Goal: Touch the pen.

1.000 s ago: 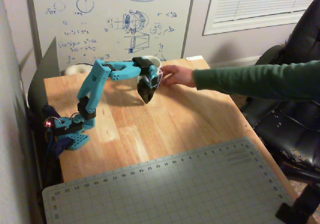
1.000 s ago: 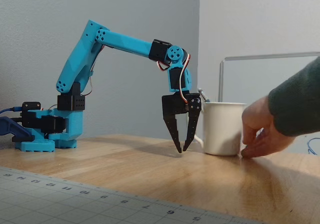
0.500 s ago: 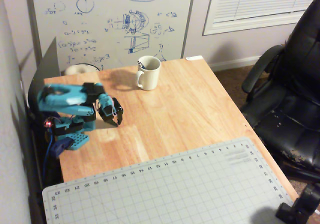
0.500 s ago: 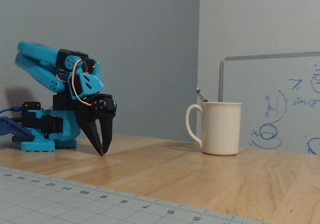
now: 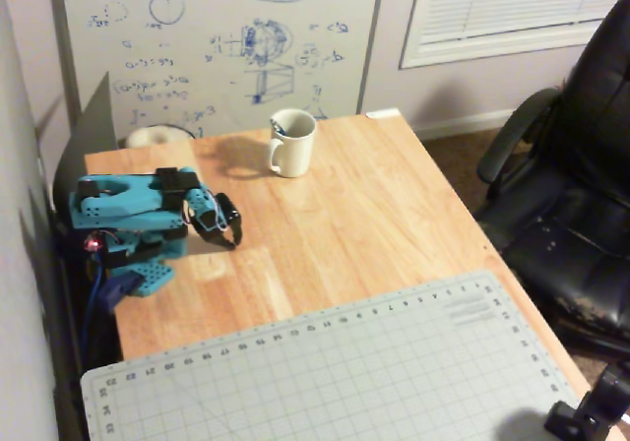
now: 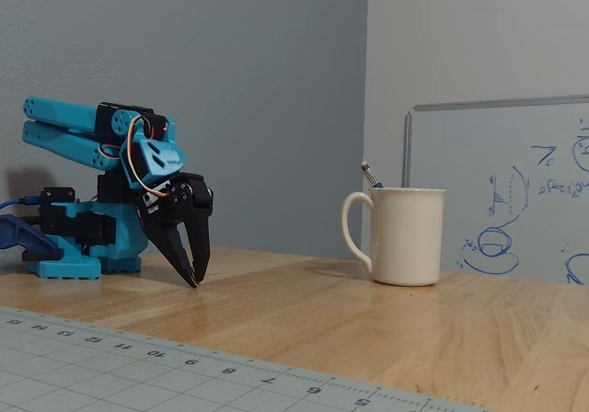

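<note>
Resting folded near its base, gripper (image 6: 194, 281) well apart from mug (image 6: 405, 237), jaws seemingly closed, empty. Pen (image 6: 371, 177) stands inside mug, tip poking above rim. Reach and touch not yet begun.

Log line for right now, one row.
arm: folded at base | gripper: shut, tips near table | pen: in mug, untouched | contact: none

I sit in a home office: scribbled whiteboard (image 5: 217, 47) at twelve o'clock, black leather chair (image 5: 576, 195) at three
</note>
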